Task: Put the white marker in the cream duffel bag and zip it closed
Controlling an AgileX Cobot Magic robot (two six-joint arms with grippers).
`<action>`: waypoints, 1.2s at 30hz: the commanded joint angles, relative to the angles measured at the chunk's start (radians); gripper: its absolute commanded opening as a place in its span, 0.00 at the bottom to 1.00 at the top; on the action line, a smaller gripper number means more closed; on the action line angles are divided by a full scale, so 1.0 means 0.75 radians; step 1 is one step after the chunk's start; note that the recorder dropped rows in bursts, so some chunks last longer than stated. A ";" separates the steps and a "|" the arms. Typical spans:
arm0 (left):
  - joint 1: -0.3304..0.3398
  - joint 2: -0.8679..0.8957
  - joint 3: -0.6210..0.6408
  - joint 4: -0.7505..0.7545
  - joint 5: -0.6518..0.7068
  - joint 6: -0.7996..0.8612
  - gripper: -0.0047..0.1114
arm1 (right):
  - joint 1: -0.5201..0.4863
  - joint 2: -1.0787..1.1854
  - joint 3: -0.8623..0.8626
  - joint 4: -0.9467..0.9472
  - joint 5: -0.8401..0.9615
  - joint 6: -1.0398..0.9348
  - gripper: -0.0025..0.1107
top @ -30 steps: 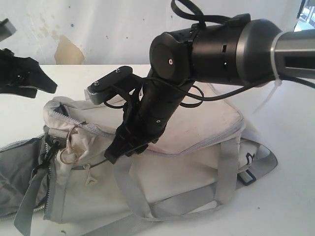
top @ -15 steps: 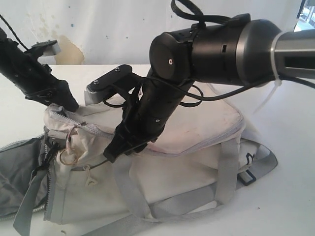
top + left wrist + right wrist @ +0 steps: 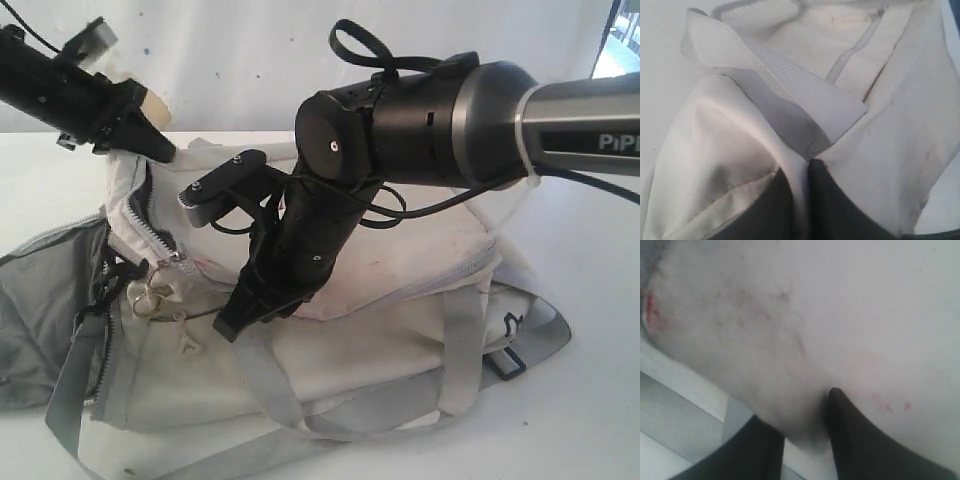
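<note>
The cream duffel bag (image 3: 400, 270) lies on its side on the white tabletop (image 3: 600, 410), its end unzipped so that the zipper (image 3: 150, 222) gapes and the grey lining (image 3: 40, 300) spills out. The left pincer (image 3: 158, 148) is closed on a thin fold of cream cloth at the upper lip of that opening, just beside a grey strap (image 3: 790, 85), and holds the lip lifted. The right pincer (image 3: 230, 322) presses down on the bag's side panel with its tips a little apart and a bulge of cloth between them; whether it has clamped that cloth I cannot tell. The white marker shows in no view, so I cannot say whether it is already inside. The step looks like setting up the bag mouth, with one arm lifting and the other pinning. To do it well, the left should pull the lip up and away only enough to make the opening taut, since a thin pinch of soft cloth can slip. The right should bear down steadily so the body does not drag along. The ring pull (image 3: 150, 297) should stay clear and reachable for zipping.
</note>
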 commanded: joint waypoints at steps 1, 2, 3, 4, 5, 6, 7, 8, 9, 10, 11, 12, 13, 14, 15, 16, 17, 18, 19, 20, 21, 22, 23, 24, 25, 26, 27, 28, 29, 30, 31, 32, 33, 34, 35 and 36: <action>0.086 -0.010 -0.035 -0.132 -0.008 -0.095 0.04 | -0.006 -0.001 0.002 -0.010 -0.027 0.007 0.10; 0.100 -0.007 -0.035 -0.153 -0.003 -0.099 0.04 | -0.006 -0.001 0.002 -0.010 -0.039 0.007 0.06; 0.114 -0.003 -0.035 -0.185 0.003 -0.120 0.04 | -0.006 -0.001 0.002 -0.010 -0.057 0.007 0.02; 0.129 0.007 -0.035 -0.249 0.003 -0.166 0.04 | -0.006 0.004 0.002 -0.010 -0.083 0.007 0.02; 0.132 0.012 -0.035 -0.272 0.003 -0.192 0.04 | -0.006 0.008 0.002 -0.016 -0.086 0.007 0.02; 0.135 0.024 -0.035 -0.291 0.003 -0.220 0.04 | -0.006 0.014 0.002 -0.023 -0.083 0.007 0.02; 0.136 0.032 -0.035 -0.302 -0.003 -0.255 0.04 | -0.006 0.022 0.002 -0.032 -0.067 0.007 0.02; 0.138 0.041 -0.035 -0.305 -0.006 -0.287 0.04 | -0.006 0.032 0.002 -0.043 -0.046 0.007 0.02; 0.138 0.055 -0.035 -0.312 -0.006 -0.328 0.04 | -0.006 0.039 0.002 -0.058 -0.032 0.007 0.02; 0.138 0.070 -0.035 -0.319 0.000 -0.361 0.04 | -0.006 0.050 0.002 -0.070 -0.009 0.007 0.02; 0.138 0.082 -0.035 -0.334 0.002 -0.381 0.04 | -0.006 0.057 0.002 -0.095 0.015 0.007 0.02; 0.145 0.097 -0.035 -0.356 0.014 -0.404 0.04 | -0.006 0.063 0.002 -0.106 0.033 0.007 0.02; 0.148 0.109 -0.035 -0.395 0.027 -0.408 0.04 | -0.006 0.066 0.002 -0.110 0.047 0.007 0.02; 0.162 0.125 -0.035 -0.487 0.027 -0.408 0.04 | -0.006 0.066 0.002 -0.110 0.071 0.007 0.02; 0.168 0.127 -0.035 -0.529 0.027 -0.408 0.04 | -0.006 0.066 0.002 -0.110 0.081 0.007 0.02; 0.190 0.132 -0.035 -0.615 0.027 -0.408 0.04 | -0.006 0.064 0.002 -0.110 0.110 0.007 0.02; 0.203 0.135 -0.035 -0.662 0.027 -0.408 0.04 | -0.006 0.064 0.002 -0.116 0.128 0.016 0.02; 0.233 0.141 -0.035 -0.745 0.027 -0.408 0.04 | -0.006 0.052 0.002 -0.154 0.167 0.074 0.02; 0.249 0.143 -0.035 -0.777 0.027 -0.399 0.04 | -0.006 0.046 0.002 -0.186 0.167 0.129 0.02; 0.276 0.146 -0.035 -0.815 0.027 -0.374 0.04 | -0.006 0.021 0.002 -0.254 0.143 0.242 0.02; 0.292 0.146 -0.035 -0.801 0.027 -0.358 0.04 | -0.006 -0.005 0.002 -0.288 0.110 0.317 0.02; 0.298 0.146 -0.035 -0.782 0.027 -0.358 0.04 | -0.006 -0.021 0.002 -0.303 0.099 0.353 0.02; 0.308 0.148 -0.035 -0.741 0.027 -0.358 0.04 | -0.006 -0.038 0.002 -0.303 0.113 0.356 0.02; 0.308 0.148 -0.035 -0.728 0.027 -0.358 0.04 | -0.006 -0.046 0.002 -0.303 0.135 0.359 0.02; 0.314 0.148 -0.035 -0.725 0.027 -0.358 0.04 | -0.006 -0.053 0.002 -0.303 0.144 0.359 0.02; 0.316 0.151 -0.035 -0.728 0.027 -0.358 0.04 | -0.006 -0.057 0.002 -0.303 0.156 0.359 0.02; 0.316 0.151 -0.035 -0.728 0.027 -0.358 0.04 | -0.006 -0.066 0.002 -0.303 0.162 0.359 0.02; 0.316 0.151 -0.035 -0.728 0.027 -0.368 0.04 | -0.006 -0.072 0.002 -0.303 0.203 0.356 0.02; 0.316 0.151 -0.035 -0.728 0.025 -0.374 0.04 | -0.006 -0.073 0.002 -0.301 0.234 0.356 0.02; 0.316 0.151 -0.035 -0.728 -0.014 -0.395 0.04 | -0.006 -0.079 0.002 -0.298 0.293 0.356 0.02; 0.316 0.151 -0.035 -0.728 -0.034 -0.401 0.04 | -0.003 -0.081 0.002 -0.295 0.309 0.356 0.02; 0.316 0.151 -0.035 -0.728 -0.057 -0.401 0.04 | -0.003 -0.088 0.002 -0.295 0.318 0.356 0.02; 0.316 0.151 -0.035 -0.721 -0.081 -0.401 0.04 | 0.000 -0.093 0.002 -0.289 0.318 0.354 0.02; 0.316 0.151 -0.035 -0.703 -0.106 -0.401 0.04 | 0.002 -0.103 0.002 -0.286 0.305 0.354 0.02; 0.316 0.151 -0.035 -0.677 -0.120 -0.401 0.04 | 0.008 -0.112 0.002 -0.286 0.293 0.354 0.02; 0.313 0.151 -0.035 -0.619 -0.134 -0.401 0.04 | 0.020 -0.138 0.002 -0.268 0.283 0.353 0.02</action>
